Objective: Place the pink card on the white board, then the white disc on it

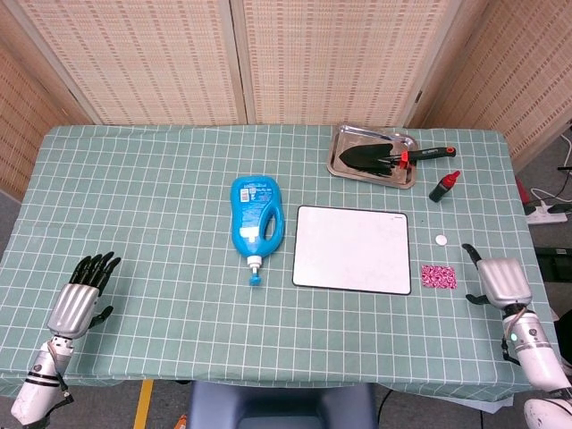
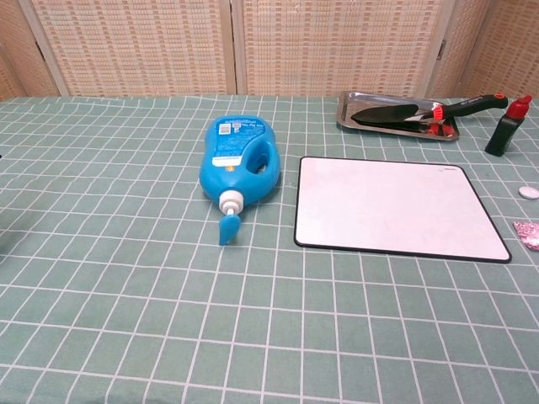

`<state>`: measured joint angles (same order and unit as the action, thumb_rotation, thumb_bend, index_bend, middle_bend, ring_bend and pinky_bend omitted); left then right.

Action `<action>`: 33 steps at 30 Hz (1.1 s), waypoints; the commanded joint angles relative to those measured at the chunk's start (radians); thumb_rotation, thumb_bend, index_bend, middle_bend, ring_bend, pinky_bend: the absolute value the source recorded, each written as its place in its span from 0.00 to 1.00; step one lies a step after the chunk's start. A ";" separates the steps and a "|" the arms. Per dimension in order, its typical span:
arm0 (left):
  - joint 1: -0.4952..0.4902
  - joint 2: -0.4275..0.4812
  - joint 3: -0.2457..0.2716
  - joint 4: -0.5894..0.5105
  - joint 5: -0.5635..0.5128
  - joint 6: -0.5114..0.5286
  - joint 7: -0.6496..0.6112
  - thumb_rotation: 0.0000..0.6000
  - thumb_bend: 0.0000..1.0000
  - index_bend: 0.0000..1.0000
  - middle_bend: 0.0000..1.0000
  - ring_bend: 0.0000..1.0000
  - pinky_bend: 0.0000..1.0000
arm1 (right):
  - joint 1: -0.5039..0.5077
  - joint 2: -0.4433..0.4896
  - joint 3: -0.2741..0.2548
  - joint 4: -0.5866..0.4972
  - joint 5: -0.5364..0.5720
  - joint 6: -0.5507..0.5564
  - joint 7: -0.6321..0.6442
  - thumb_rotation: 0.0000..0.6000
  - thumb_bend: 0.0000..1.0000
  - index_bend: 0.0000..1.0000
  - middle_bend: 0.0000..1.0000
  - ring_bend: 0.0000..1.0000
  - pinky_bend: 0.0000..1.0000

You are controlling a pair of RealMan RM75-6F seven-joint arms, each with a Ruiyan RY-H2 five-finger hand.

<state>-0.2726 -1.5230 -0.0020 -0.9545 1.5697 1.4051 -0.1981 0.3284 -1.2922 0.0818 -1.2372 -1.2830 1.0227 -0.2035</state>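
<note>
Card (image 1: 438,276) lies on the desk (image 1: 161,188) just right of the board (image 1: 351,249), disc (image 1: 441,239) beyond it, both off the board; right hand (image 1: 500,279) beside the card, grip unclear; left hand (image 1: 79,299) empty, fingers apart, far left.

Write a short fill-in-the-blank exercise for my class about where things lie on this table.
1. The pink card lies on the tablecloth, to the ____ of the white board in the head view.
2. The white disc lies between the pink card and the small ____ bottle.
3. The trowel's blade rests in the metal ____.
4. The blue bottle lies on its ____.

Missing words: right; black; tray; side
</note>
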 commanded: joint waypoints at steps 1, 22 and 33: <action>-0.001 0.002 0.000 -0.002 -0.001 -0.003 -0.003 1.00 0.18 0.00 0.00 0.00 0.00 | 0.027 -0.006 0.007 -0.030 0.063 -0.049 -0.081 0.91 0.00 0.26 0.90 0.86 0.95; -0.009 0.011 0.001 -0.014 -0.007 -0.027 -0.023 1.00 0.18 0.00 0.00 0.00 0.00 | 0.125 -0.024 0.012 0.003 0.168 -0.254 -0.041 0.92 0.23 0.26 0.92 0.88 0.97; -0.011 0.011 0.000 -0.017 -0.010 -0.033 -0.024 1.00 0.18 0.00 0.00 0.00 0.00 | 0.133 -0.044 -0.005 0.041 0.134 -0.253 0.009 0.92 0.26 0.30 0.92 0.88 0.97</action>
<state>-0.2834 -1.5121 -0.0015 -0.9712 1.5596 1.3719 -0.2223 0.4613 -1.3359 0.0772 -1.1963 -1.1484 0.7693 -0.1945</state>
